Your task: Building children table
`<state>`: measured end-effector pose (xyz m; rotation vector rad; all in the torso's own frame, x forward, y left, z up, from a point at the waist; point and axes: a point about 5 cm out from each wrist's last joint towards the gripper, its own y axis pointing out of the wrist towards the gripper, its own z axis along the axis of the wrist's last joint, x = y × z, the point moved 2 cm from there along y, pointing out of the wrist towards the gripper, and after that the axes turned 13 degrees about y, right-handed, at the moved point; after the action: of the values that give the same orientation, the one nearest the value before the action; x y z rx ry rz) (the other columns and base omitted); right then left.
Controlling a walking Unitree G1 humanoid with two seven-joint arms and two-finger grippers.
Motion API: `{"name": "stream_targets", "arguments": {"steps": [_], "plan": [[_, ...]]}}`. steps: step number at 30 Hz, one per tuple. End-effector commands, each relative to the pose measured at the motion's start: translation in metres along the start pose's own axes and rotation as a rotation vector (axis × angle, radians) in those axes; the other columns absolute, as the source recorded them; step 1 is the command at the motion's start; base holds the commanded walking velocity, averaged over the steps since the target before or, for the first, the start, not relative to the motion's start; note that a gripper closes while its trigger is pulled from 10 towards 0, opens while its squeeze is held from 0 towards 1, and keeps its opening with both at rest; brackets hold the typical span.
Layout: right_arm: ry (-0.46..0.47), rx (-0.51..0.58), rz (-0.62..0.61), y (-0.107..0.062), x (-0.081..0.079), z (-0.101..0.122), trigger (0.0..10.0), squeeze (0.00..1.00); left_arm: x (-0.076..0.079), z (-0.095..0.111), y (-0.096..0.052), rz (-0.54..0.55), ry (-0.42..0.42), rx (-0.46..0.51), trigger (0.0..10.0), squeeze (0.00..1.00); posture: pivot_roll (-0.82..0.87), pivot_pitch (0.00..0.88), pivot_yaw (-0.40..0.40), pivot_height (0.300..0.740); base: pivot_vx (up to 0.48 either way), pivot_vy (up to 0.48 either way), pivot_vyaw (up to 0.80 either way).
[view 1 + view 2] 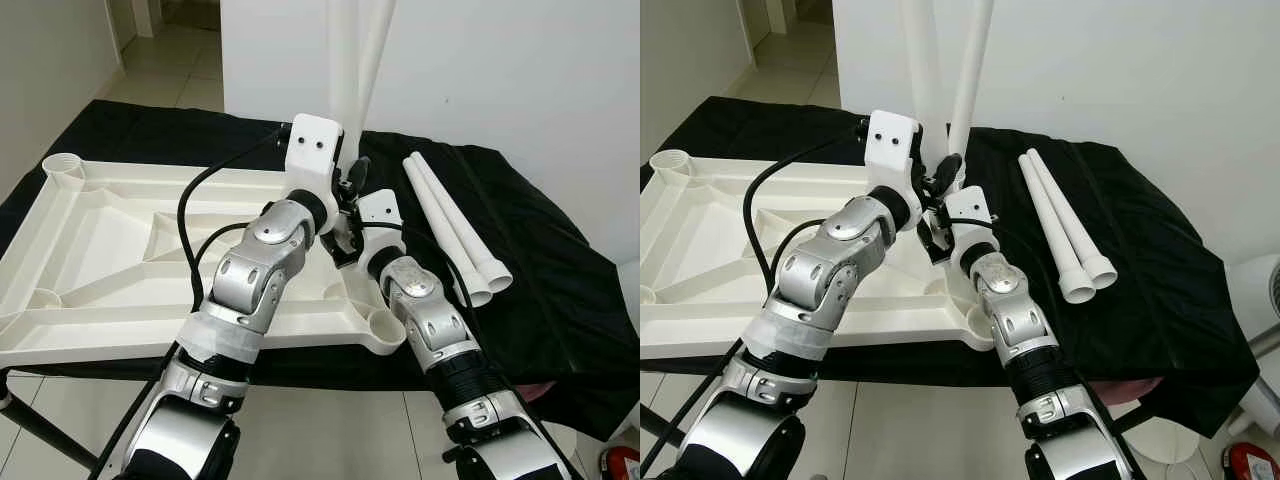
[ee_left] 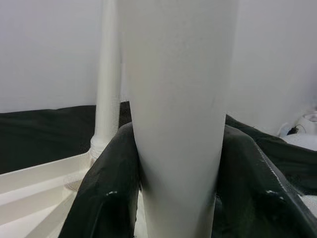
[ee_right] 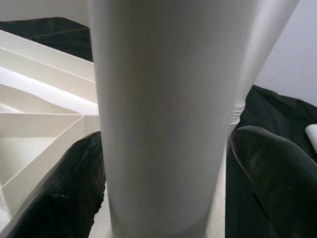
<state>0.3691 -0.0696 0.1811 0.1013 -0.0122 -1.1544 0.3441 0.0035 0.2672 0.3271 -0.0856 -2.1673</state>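
The white children's tabletop [image 1: 100, 250] lies upside down on a black-draped surface. At its far right corner two white table legs rise: one upright [image 1: 342, 60], one leaning [image 1: 378, 50]. My left gripper [image 1: 350, 185] is at their lower ends and is shut on a leg [image 2: 178, 99], with both black fingers [image 2: 106, 198] pressed against it. A second leg [image 2: 106, 99] stands in a socket just beyond. My right gripper [image 1: 345, 235] sits just below, its fingers [image 3: 74, 188] on either side of a leg [image 3: 158, 99]. Which leg each gripper holds cannot be made out.
Two more white legs [image 1: 450, 225] lie side by side on the black cloth [image 1: 540, 280] to the right. Open round sockets show at the tabletop's near right corner [image 1: 385, 330] and far left corner [image 1: 62, 165]. A white wall is behind, tiled floor below.
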Motion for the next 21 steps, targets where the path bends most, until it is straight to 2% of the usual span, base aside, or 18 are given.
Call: {"name": "stream_targets", "arguments": {"steps": [1, 3, 4, 6, 8, 10, 11, 12, 13, 21], "plan": [[0.002, 0.0, 0.006, 0.0015, -0.002, -0.0013, 8.7, 0.0, 0.013, 0.0122, 0.0011, -0.037, 0.006, 0.046, 10.0, 0.0, 0.02, 0.0, -0.136, 0.74, 0.0, 0.0, 0.0], [0.002, 0.0, 0.005, 0.0016, -0.0021, -0.0013, 8.7, 0.0, 0.0135, 0.0124, 0.0011, -0.039, 0.006, 0.047, 10.0, 0.0, 0.02, 0.0, -0.136, 0.74, 0.0, 0.0, 0.0], [0.005, 0.0, 0.006, 0.0017, -0.002, -0.0015, 4.7, 0.0, 0.0144, 0.0126, 0.0012, -0.04, 0.005, 0.048, 10.0, 0.0, 0.02, 0.0, -0.137, 0.74, 0.0, 0.0, 0.0], [0.01, -0.003, 0.002, 0.0018, -0.0015, -0.002, 4.3, 0.0, 0.0151, 0.0129, 0.0014, -0.041, 0.002, 0.048, 10.0, 0.0, 0.02, 0.0, -0.137, 0.74, 0.0, 0.0, 0.0], [0.016, -0.006, -0.002, 0.0026, -0.0002, -0.0029, 1.7, 0.0, 0.0162, 0.0133, 0.0016, -0.041, 0.0, 0.049, 10.0, 0.0, 0.02, 0.0, -0.137, 0.74, 0.0, 0.0, 0.0], [0.016, -0.006, -0.002, 0.0026, -0.0002, -0.0029, 1.7, 0.0, 0.0162, 0.0133, 0.0016, -0.041, 0.0, 0.049, 10.0, 0.0, 0.02, 0.0, -0.137, 0.74, 0.0, 0.0, 0.0], [0.02, -0.009, -0.006, 0.0029, 0.0008, -0.0034, 1.0, 0.0, 0.0168, 0.0138, 0.0016, -0.041, 0.0, 0.05, 10.0, 0.0, 0.02, 0.0, -0.139, 0.74, 0.0, 0.0, 0.0], [0.02, -0.009, -0.006, 0.0029, 0.0008, -0.0034, 1.0, 0.0, 0.0168, 0.0138, 0.0016, -0.041, 0.0, 0.05, 10.0, 0.0, 0.02, 0.0, -0.139, 0.74, 0.0, 0.0, 0.0], [0.02, -0.008, -0.008, 0.0031, 0.0014, -0.0035, 0.0, 0.0, 0.0176, 0.0142, 0.0015, -0.042, -0.001, 0.052, 10.0, 0.0, 0.02, 0.0, -0.138, 0.74, 0.0, 0.0, 0.0], [0.038, 0.002, -0.026, 0.0044, 0.0043, -0.0018, 0.0, 0.0, 0.0216, 0.0146, 0.0012, -0.05, 0.0, 0.053, 10.0, 0.0, 0.03, 0.0, -0.137, 0.74, 0.0, 0.0, 0.0]]}}
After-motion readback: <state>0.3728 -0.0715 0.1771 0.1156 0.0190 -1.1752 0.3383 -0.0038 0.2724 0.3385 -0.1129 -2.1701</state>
